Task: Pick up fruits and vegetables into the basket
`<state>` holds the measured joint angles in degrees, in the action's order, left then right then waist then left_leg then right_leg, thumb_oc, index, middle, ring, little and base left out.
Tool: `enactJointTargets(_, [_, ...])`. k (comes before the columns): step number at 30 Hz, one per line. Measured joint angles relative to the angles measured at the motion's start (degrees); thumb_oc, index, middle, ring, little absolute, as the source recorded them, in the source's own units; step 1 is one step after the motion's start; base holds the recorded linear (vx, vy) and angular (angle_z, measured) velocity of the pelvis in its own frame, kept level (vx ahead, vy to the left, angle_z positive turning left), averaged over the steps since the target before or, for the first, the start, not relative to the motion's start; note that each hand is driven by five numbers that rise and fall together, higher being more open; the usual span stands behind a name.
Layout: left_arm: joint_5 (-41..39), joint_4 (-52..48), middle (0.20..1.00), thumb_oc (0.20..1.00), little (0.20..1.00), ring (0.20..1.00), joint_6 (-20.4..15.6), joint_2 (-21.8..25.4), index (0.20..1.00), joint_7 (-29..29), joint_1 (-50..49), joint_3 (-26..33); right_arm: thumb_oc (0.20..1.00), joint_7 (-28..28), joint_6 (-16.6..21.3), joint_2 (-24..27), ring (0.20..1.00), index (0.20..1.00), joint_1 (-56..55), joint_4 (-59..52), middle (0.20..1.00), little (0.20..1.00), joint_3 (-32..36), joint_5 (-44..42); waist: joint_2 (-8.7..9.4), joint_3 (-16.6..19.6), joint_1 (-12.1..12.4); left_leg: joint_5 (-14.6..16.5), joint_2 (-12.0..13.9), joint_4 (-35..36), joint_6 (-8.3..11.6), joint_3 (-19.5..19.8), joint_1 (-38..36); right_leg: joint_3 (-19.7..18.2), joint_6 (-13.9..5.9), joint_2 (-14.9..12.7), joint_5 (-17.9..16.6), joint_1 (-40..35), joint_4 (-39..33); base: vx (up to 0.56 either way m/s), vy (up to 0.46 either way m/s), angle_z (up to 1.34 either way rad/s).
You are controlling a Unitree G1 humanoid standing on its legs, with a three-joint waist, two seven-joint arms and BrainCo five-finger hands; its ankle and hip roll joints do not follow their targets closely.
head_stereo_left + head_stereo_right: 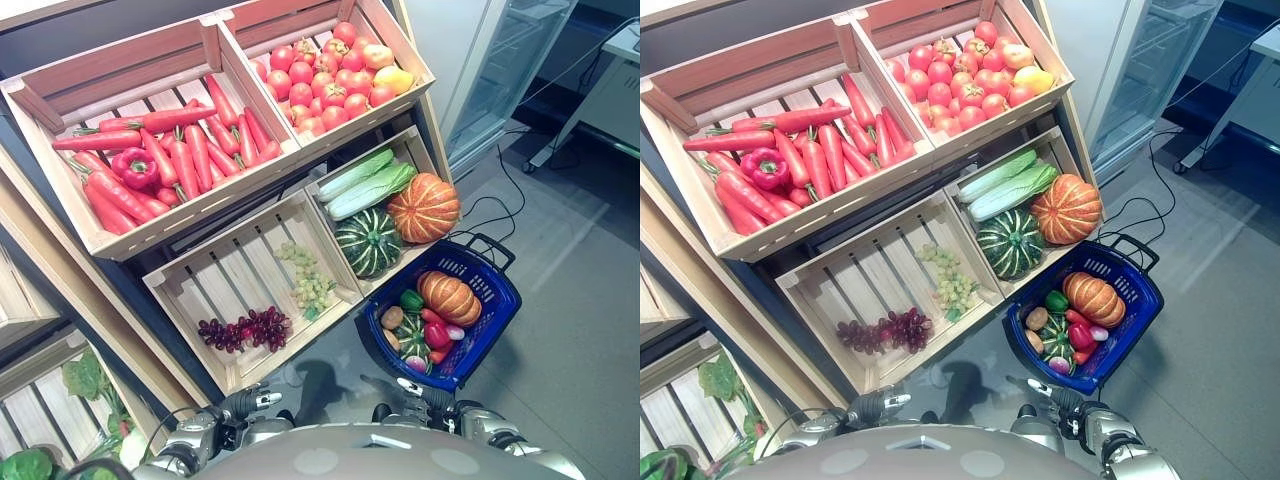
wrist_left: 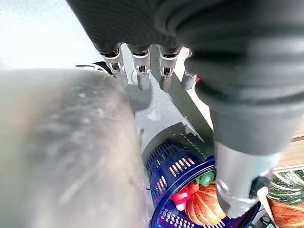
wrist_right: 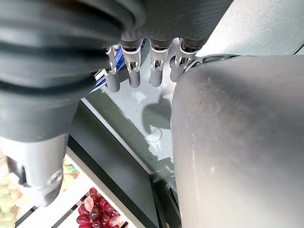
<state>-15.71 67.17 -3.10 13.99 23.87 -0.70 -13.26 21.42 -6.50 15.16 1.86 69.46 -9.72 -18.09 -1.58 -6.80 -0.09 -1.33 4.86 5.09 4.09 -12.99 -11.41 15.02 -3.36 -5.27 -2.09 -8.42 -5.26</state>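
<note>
The blue plastic basket (image 1: 495, 300) sits on the floor by the crates, already holding a ribbed orange pumpkin (image 1: 449, 297) and peppers. Both the left hand (image 2: 142, 71) and right hand (image 3: 142, 71) hang empty, fingers straight. Purple grapes (image 1: 245, 330) look soft and fragile; lifting by the stem seems safest.
</note>
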Motion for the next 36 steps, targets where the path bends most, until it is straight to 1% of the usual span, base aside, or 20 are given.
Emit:
enactJointTargets(4, [2.17, -0.27, 1.0, 1.0, 1.0, 1.0, -4.03, 0.02, 1.0, -2.28, -0.01, -1.25, 1.0, 0.0, 0.4, 0.0, 1.0, 1.0, -0.07, 0.01, 1.0, 1.0, -0.05, 0.01, 0.0, -0.05, -0.02, 0.0, 0.0, 0.0, 0.0, 0.0, 0.03, 0.0, -0.01, 0.0, 0.0, 0.05, 0.0, 0.0, 0.0, 0.0])
enactJointTargets(5, [2.68, -0.59, 1.0, 1.0, 1.0, 1.0, -6.08, 0.13, 1.0, -3.74, -0.02, -2.24, 1.0, -0.01, 0.82, 0.0, 1.0, 1.0, -0.12, -0.01, 1.0, 1.0, -0.11, 0.01, 0.0, -0.16, -0.04, 0.0, 0.01, 0.0, 0.0, 0.0, 0.04, -0.01, -0.07, 0.01, 0.05, 0.07, 0.0, 0.0, 0.0, 0.0])
enactJointTargets(8, [4.84, -4.91, 1.0, 1.0, 1.0, 1.0, -15.25, 0.36, 1.0, -12.3, -0.01, -4.42, 1.0, -1.2, 3.79, 0.0, 1.0, 1.0, -0.15, -0.21, 1.0, 1.0, -0.15, -0.4, -0.18, -1.88, 0.0, -0.02, 0.0, -0.01, -0.02, -0.03, 0.2, -0.06, -0.14, 0.0, 0.09, 0.22, 0.02, 0.0, 0.0, 0.0])
enactJointTargets(9, [5.34, -6.17, 1.0, 1.0, 1.0, 1.0, -16.67, 0.39, 1.0, -14.13, -0.02, -4.48, 1.0, -1.51, 4.28, 0.04, 1.0, 1.0, -0.16, -0.27, 1.0, 1.0, -0.13, -0.9, -0.24, -2.11, 0.02, -0.02, 0.0, -0.01, -0.02, -0.02, 0.2, -0.05, -0.09, 0.01, 0.06, 0.21, 0.02, 0.0, 0.0, 0.0])
enactJointTargets(11, [9.39, -11.68, 1.0, 1.0, 1.0, 1.0, -21.21, 1.35, 1.0, -21.45, -0.18, -4.68, 1.0, -2.73, 6.2, 0.14, 1.0, 1.0, -0.57, -0.51, 1.0, 1.0, -0.11, -2.48, -0.46, -2.41, 0.0, -0.03, 0.02, -0.01, -0.01, 0.14, 1.02, 0.01, -0.02, 0.02, 0.01, 0.91, 0.02, 0.01, -0.039, 0.03])
enactJointTargets(12, [11.2, -14.16, 1.0, 1.0, 1.0, 1.0, -22.26, 2.04, 1.0, -23.81, -0.21, -4.69, 1.0, -3.14, 6.74, 0.17, 1.0, 1.0, -0.62, -0.6, 1.0, 1.0, -0.1, -3.12, -0.49, -2.59, 0.07, -0.12, 0.01, -0.01, -0.01, 0.33, 1.31, 0.07, 0.03, 0.03, -0.03, 1.03, 0.03, 0.04, -0.047, 0.09])
enactJointTargets(13, [14.81, -20.0, 1.0, 1.0, 1.0, 1.0, -24.36, 4.33, 1.0, -28.17, -0.2, -4.93, 1.0, -4.01, 7.97, 0.27, 1.0, 1.0, -1.33, -1.28, 1.0, 1.0, -0.03, -4.26, -0.52, -3.28, 0.03, -0.25, 0.02, -0.02, 0.01, 0.77, 1.72, 0.36, 0.16, 0.07, -0.12, 1.2, 0.04, 0.08, -0.048, 0.12])
enactJointTargets(14, [16.82, -22.45, 1.0, 1.0, 1.0, 1.0, -25.99, 5.74, 1.0, -30.8, 0.19, -4.89, 1.0, -4.61, 8.82, 0.44, 1.0, 1.0, -1.91, -1.41, 1.0, 1.0, -0.03, -5.04, -0.6, -3.42, 0.05, -0.25, 0.02, -0.02, 0.02, 1.0, 1.72, 0.62, 0.16, 0.07, -0.13, 1.08, 0.04, 0.1, -0.046, 0.13])
enactJointTargets(15, [18.25, -23.98, 1.0, 1.0, 1.0, 1.0, -26.09, 6.55, 1.0, -32.28, 0.16, -4.91, 1.0, -4.89, 9.24, 0.53, 1.0, 1.0, -2.46, -1.75, 1.0, 1.0, -0.01, -5.39, -0.62, -3.43, 0.02, -0.24, 0.03, -0.02, 0.02, 1.07, 1.71, 0.74, 0.14, 0.07, -0.11, 1.01, 0.03, 0.12, -0.048, 0.08])
enactJointTargets(17, [25.02, -29.64, 1.0, 1.0, 1.0, 1.0, -27.76, 10.13, 1.0, -38.17, 0.34, -4.75, 1.0, -5.4, 11.45, 1.22, 1.0, 1.0, -4.35, -4.45, 1.0, 1.0, 0.02, -6.66, -0.74, -3.87, -0.01, -0.23, 0.03, -0.01, 0.03, 1.28, 1.81, 1.01, 0.07, 0.05, -0.06, 0.98, 0.03, 0.1, -0.045, 0.05])
enactJointTargets(19, [30.84, -33.88, 1.0, 1.0, 1.0, 1.0, -27.97, 12.71, 1.0, -43.24, 0.74, -4.8, 1.0, -6.29, 12.92, 1.81, 1.0, 1.0, -5.36, -8.15, 1.0, 1.0, 0.06, -6.8, -0.79, -4.47, -0.11, -0.23, 0.04, -0.01, 0.02, 1.29, 1.84, 1.04, 0.05, 0.05, -0.04, 1.02, 0.03, 0.05, -0.049, 0.01])
enactJointTargets(20, [32.19, -34.67, 1.0, 1.0, 1.0, 1.0, -27.85, 13.08, 1.0, -44.41, 0.69, -4.83, 1.0, -6.5, 13.18, 1.89, 1.0, 1.0, -5.55, -9.08, 1.0, 1.0, 0.06, -6.88, -0.8, -4.52, -0.16, -0.23, 0.04, -0.01, 0.02, 1.29, 1.85, 1.04, 0.05, 0.05, -0.04, 1.04, 0.03, -0.02, -0.033, 0.0])
enactJointTargets(22, [36.94, -37.06, 1.0, 1.0, 1.0, 1.0, -26.33, 13.82, 1.0, -49.38, 0.74, -4.89, 1.0, -7.8, 14.14, 2.29, 1.0, 1.0, -6.27, -14.15, 1.0, 1.0, -0.04, -8.01, -1.01, -5.16, -0.27, -0.26, 0.05, -0.01, -0.01, 1.25, 2.71, 0.93, -0.02, 0.01, 0.04, 2.3, 0.51, -0.1, -0.025, -0.04])
enactJointTargets(25, [42.51, -37.31, 1.0, 1.0, 1.0, 1.0, -23.2, 13.96, 1.0, -55.52, 2.58, -5.08, 1.0, -9.88, 14.94, 3.26, 1.0, 1.0, -5.4, -19.97, 1.0, 1.0, -0.18, -9.7, -1.52, -6.79, -0.82, -1.33, -0.04, -0.56, -0.37, 1.34, 6.71, 0.67, 0.08, -0.3, -0.03, 7.04, 2.69, -0.2, -0.045, 0.0])
enactJointTargets(26, [45.86, -37.24, 1.0, 1.0, 1.0, 1.0, -20.64, 14.73, 1.0, -58.9, 5.2, -6.13, 1.0, -11.16, 15.14, 4.42, 1.0, 1.0, -3.81, -23.48, 1.0, 1.0, -0.27, -10.57, -1.66, -9.16, -1.11, -1.51, -0.04, -2.31, -0.62, 1.74, 10.18, 0.67, 0.28, -0.75, -0.15, 10.33, 4.59, -0.14, -0.047, 0.04])
enactJointTargets(27, [47.07, -37.22, 1.0, 1.0, 1.0, 1.0, -19.71, 15.11, 1.0, -60.02, 6.07, -6.41, 1.0, -11.59, 15.18, 4.8, 1.0, 1.0, -2.92, -24.34, 1.0, 1.0, -0.36, -10.93, -1.58, -10.15, -1.39, -1.6, -0.04, -2.94, -0.64, 1.76, 11.16, 0.68, 0.33, -0.81, -0.18, 11.26, 5.11, -0.14, -0.057, 0.01])
enactJointTargets(28, [49.63, -37.13, 1.0, 1.0, 1.0, 1.0, -17.37, 16.14, 1.0, -62.74, 8.3, -7.34, 1.0, -12.76, 15.48, 5.82, 1.0, 1.0, -1.04, -26.91, 1.0, 1.0, -0.56, -11.97, -1.54, -12.49, -1.77, -1.62, 0.07, -4.25, -0.74, 1.78, 13.22, 0.55, 0.4, -1.09, -0.12, 13.59, 6.86, -0.11, -0.043, -0.07])
enactJointTargets(30, [52.11, -36.84, 1.0, 1.0, 1.0, 1.0, -13.72, 17.13, 1.0, -65.62, 11.42, -7.78, 1.0, -14.21, 16.41, 7.22, 1.0, 1.0, 1.68, -29.76, 1.0, 1.0, -0.83, -13.08, -1.21, -15.73, -2.18, -1.58, 0.12, -6.17, -0.87, 1.58, 15.91, -0.16, 0.7, -1.45, 0.08, 16.76, 9.42, -0.08, -0.036, -0.1])
enactJointTargets(32, [54.18, -35.15, 1.0, 1.0, 1.0, 1.0, -8.64, 17.83, 1.0, -68.35, 14.67, -8.84, 1.0, -16.33, 16.54, 8.39, 1.0, 1.0, 3.76, -32.99, 1.0, 1.0, -1.35, -14.23, -0.74, -18.89, -3.2, -1.56, 0.04, -7.95, -1.06, 1.25, 17.93, -0.43, 1.4, -1.96, 1.05, 19.88, 13.22, -0.06, -0.04, -0.06])
enactJointTargets(36, [54.13, -33.37, 1.0, 1.0, 1.0, 1.0, -3.6, 18.55, 1.0, -69.56, 17.09, -9.94, 1.0, -18.2, 17.26, 8.72, 1.0, 1.0, 4.11, -36.82, 1.0, 1.0, -1.49, -15.11, 0.13, -20.73, -4.13, -1.34, 0.14, -10.75, -1.13, 0.7, 22.1, -1.73, 1.88, -2.6, 2.51, 25.45, 18.29, -0.07, -0.041, -0.08])
